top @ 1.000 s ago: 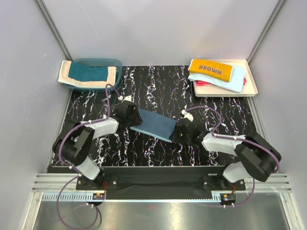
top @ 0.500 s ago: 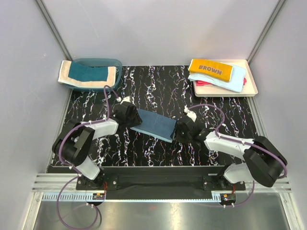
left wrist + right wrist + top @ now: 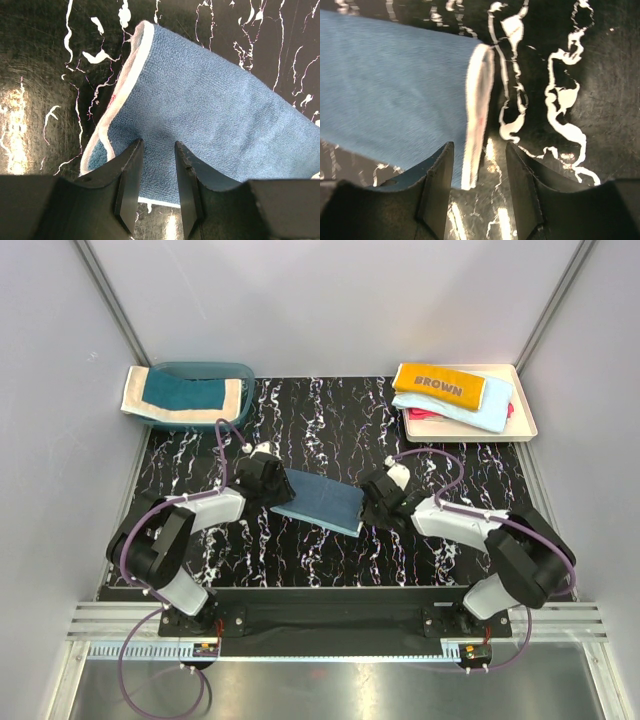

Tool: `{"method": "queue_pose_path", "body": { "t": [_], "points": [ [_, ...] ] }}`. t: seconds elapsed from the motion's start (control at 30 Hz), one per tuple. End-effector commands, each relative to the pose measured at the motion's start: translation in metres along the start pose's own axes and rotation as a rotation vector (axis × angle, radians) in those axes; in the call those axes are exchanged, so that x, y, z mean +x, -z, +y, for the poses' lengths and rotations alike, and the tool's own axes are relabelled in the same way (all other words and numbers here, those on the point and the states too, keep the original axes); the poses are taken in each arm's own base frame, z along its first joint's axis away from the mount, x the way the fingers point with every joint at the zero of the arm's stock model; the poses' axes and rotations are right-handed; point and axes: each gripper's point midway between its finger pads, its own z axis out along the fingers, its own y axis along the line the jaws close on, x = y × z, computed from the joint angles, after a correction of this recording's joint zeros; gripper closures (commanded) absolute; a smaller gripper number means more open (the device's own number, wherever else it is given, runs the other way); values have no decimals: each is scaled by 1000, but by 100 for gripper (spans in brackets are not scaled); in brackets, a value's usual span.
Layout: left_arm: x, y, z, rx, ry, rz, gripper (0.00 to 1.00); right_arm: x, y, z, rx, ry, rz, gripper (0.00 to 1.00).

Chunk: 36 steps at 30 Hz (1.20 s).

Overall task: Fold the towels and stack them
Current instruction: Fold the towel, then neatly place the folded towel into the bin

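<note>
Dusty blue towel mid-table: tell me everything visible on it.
The dusty blue terry towel lies folded into a slanted rectangle, midway on the black white-veined tabletop. Pale trim edges both short ends, with faint pink marks. The left hand and right hand each sit over one end, fingers apart; no pinch is visible.

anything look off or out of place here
Yes. The dark teal towel with the cream border lies folded, draped across the basin at the far left and spilling over its left side. On the tray, a red cloth pokes out unevenly beneath the light blue towel.
</note>
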Motion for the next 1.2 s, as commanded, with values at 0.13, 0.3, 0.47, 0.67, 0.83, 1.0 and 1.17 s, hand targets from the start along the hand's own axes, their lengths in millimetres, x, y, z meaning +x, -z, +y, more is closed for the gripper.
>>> {"method": "queue_pose_path", "body": {
  "t": [0.13, 0.3, 0.47, 0.67, 0.83, 1.0, 1.17],
  "points": [
    [-1, 7, -1, 15, -7, -6, 63, 0, -21, -5, 30, -104, -5, 47],
    [2, 7, 2, 14, 2, -7, 63, 6, -29, -6, 40, -124, 9, 48],
    [3, 8, 3, 14, 5, -4, 63, 15, -39, -7, 46, -139, 35, 48],
    [6, 8, 2, 21, 7, -2, 63, 29, -50, -16, 76, -146, 66, 53],
    [6, 10, -1, 40, 12, 0, 63, 25, -52, -21, 104, -106, 52, 73],
    [-11, 27, -24, 109, 17, -18, 59, -2, -45, -18, 169, 38, 18, 93],
    [-58, 75, -68, 215, 45, -103, 48, -52, -37, -13, 305, 272, -48, 100]
  ]
}}
